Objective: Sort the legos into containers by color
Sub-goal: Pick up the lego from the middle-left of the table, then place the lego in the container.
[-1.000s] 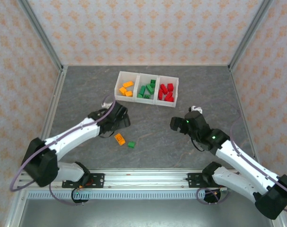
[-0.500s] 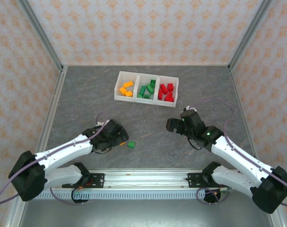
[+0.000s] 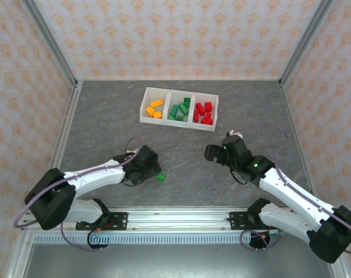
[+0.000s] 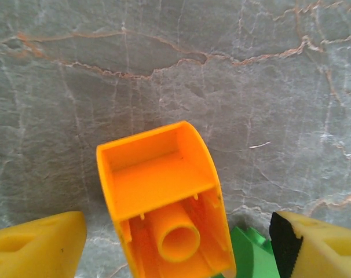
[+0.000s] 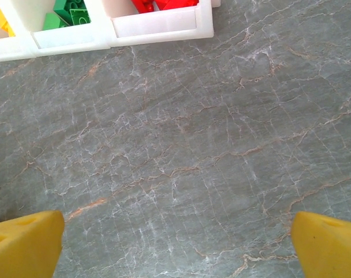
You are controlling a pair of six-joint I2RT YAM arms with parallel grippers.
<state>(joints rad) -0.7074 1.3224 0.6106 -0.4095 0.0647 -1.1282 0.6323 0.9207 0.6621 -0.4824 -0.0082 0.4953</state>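
Left gripper [image 3: 145, 168] is low over the worktop [image 3: 100, 121], at about 7 o'clock from the worktop's middle. On the left wrist camera its fingers [image 4: 39, 246] stand apart, one on each side of a loose orange brick [image 4: 158, 179]. There is a visible gap on both sides, so we call it not clamped. That brick has its hollow underside turned to the camera. A loose green brick [image 3: 160, 176] lies just beside the gripper at its 3 o'clock, and on the wrist view it sits close against the orange one; we can't tell if they touch. Right gripper [image 3: 215, 153] is at about 4 o'clock from centre, well apart from both loose bricks. Its fingers [image 5: 25, 243] are spread wide with bare worktop between them. The tray [image 3: 176, 123] is at 12 o'clock, with three compartments in a row: orange bricks [image 3: 154, 108] in the left one, green bricks [image 3: 180, 109] in the middle and red bricks [image 3: 203, 113] in the right.
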